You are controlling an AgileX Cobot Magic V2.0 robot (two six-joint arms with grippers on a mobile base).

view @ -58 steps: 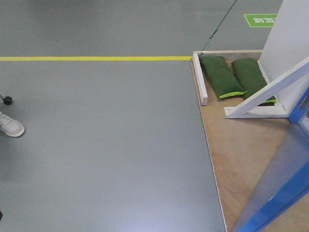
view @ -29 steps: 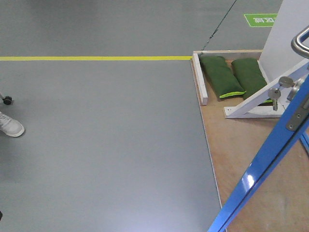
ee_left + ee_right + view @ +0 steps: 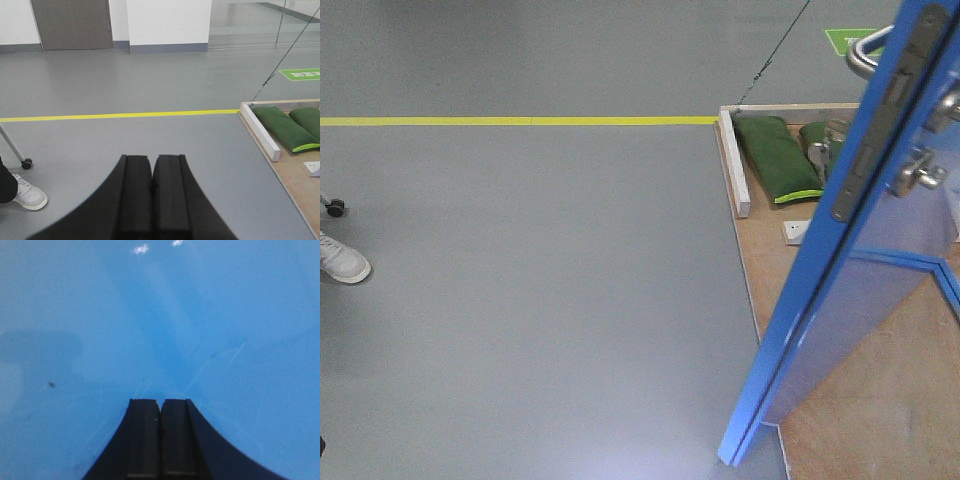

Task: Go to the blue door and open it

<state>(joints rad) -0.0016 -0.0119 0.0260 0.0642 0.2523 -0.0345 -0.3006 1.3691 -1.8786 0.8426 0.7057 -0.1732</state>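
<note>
Your tall glossy bright-blue door panel point(image 3: 798, 300) stands at the right of the front view. It is swung out at an angle, so its narrow edge faces you and its bottom corner hangs over the left border of the bare plywood platform point(image 3: 880, 430). On that edge you can see the long dark latch plate point(image 3: 878, 122), with a silver metal lever handle point(image 3: 865, 50) poking out past it near the top. On the near face there is a round silver thumb-turn lock point(image 3: 918, 172). Your black right gripper point(image 3: 160, 407) has its two fingers pressed flat together with nothing between them. It points straight at the door's blue surface, which fills that wrist view. You cannot tell from the picture whether the tips actually touch the panel. Your black left gripper point(image 3: 152, 165) is likewise pinched closed and empty, held above the plain grey floor point(image 3: 540, 300) and well apart from the door. Behind the door, two dark green sandbags point(image 3: 282, 127) lie side by side on the platform. A white wooden batten point(image 3: 260, 132) lies just beside them along the platform's left border. A yellow floor line point(image 3: 520, 121) runs across to the platform's far corner. At the far left you have a white sneaker point(image 3: 340, 260) and a small black caster wheel point(image 3: 335, 208).
</note>
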